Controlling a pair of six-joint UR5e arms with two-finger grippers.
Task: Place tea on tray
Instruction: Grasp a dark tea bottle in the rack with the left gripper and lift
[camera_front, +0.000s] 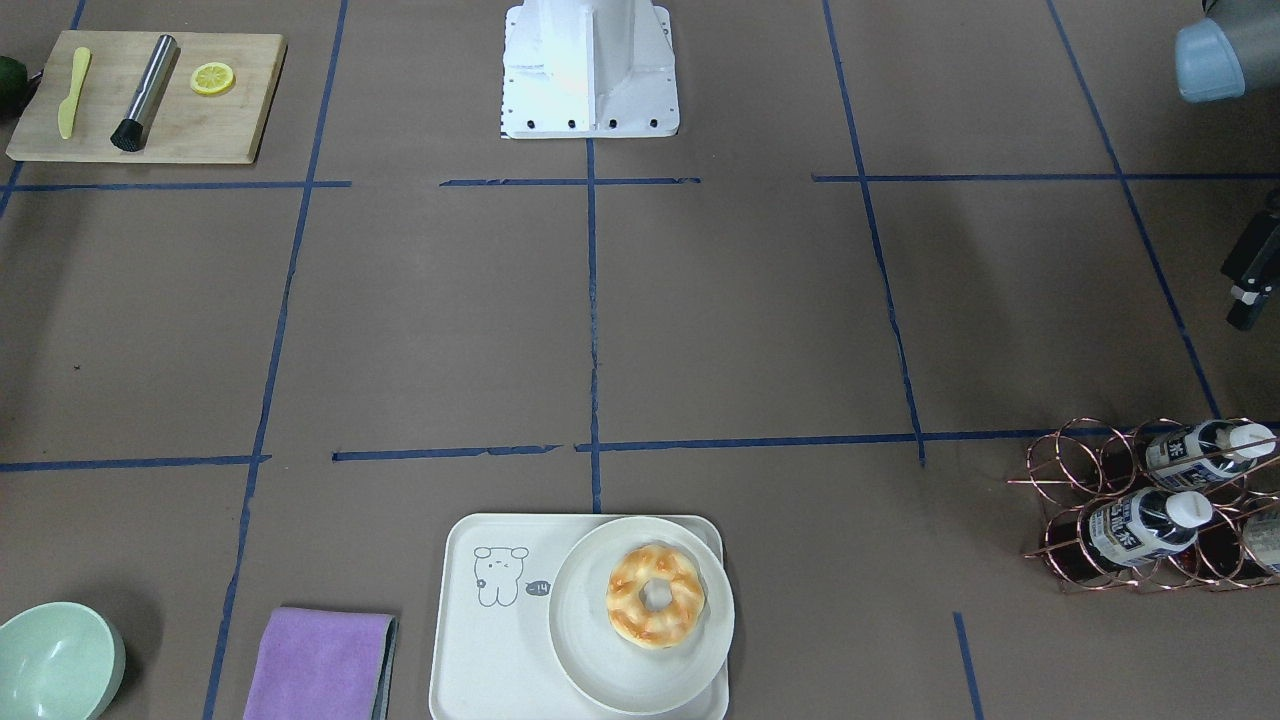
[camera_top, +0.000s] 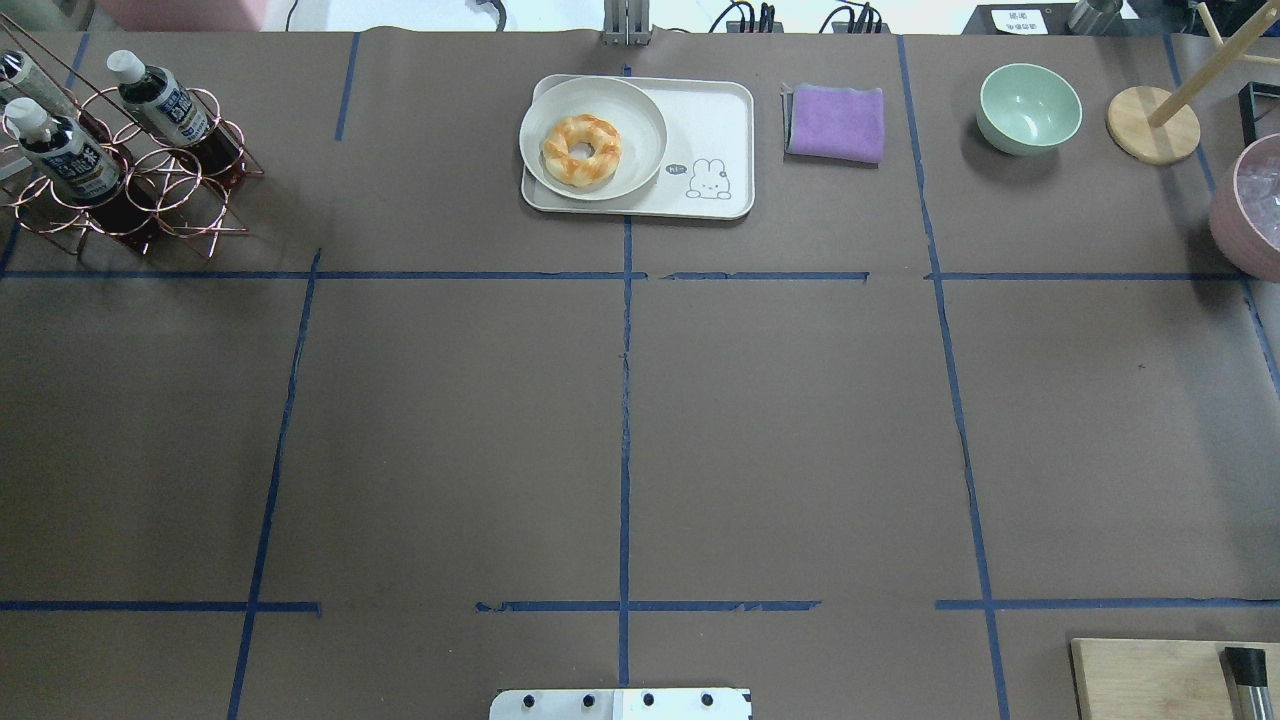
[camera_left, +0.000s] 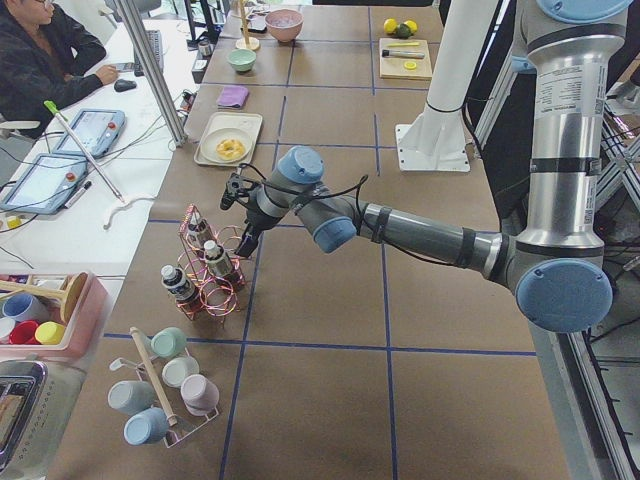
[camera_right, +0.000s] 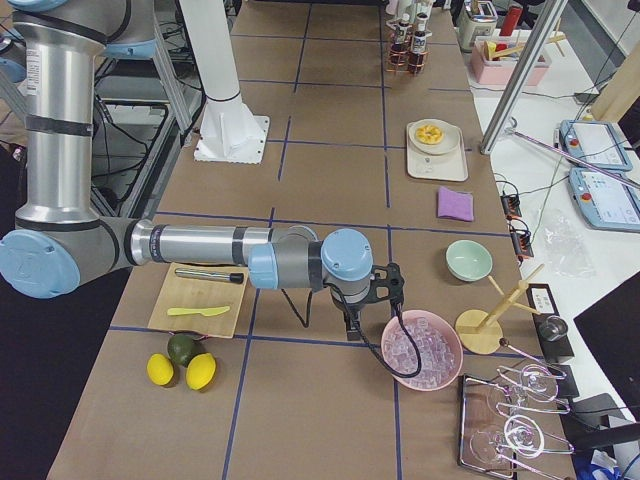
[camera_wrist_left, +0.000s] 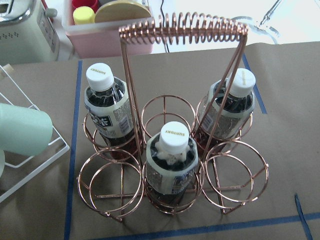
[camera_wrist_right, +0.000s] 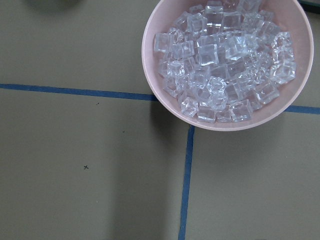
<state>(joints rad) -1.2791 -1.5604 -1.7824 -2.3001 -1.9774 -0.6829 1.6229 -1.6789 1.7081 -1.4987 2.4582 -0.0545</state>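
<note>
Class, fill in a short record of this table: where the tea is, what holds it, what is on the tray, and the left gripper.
Tea: three tea bottles, standing in the rack
Holder: copper wire rack, six rings, three empty
Tray: plate with a doughnut on one side; bear side bare
Left gripper: close by the rack; fully open

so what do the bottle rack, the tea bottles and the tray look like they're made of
The rack looks like thin metal wire with a shiny copper finish: bent rings, coiled handle. The tea bottles seem clear plastic, dark liquid showing through. The tray looks matte off-white plastic, maybe melamine: smooth moulded rim.
</note>
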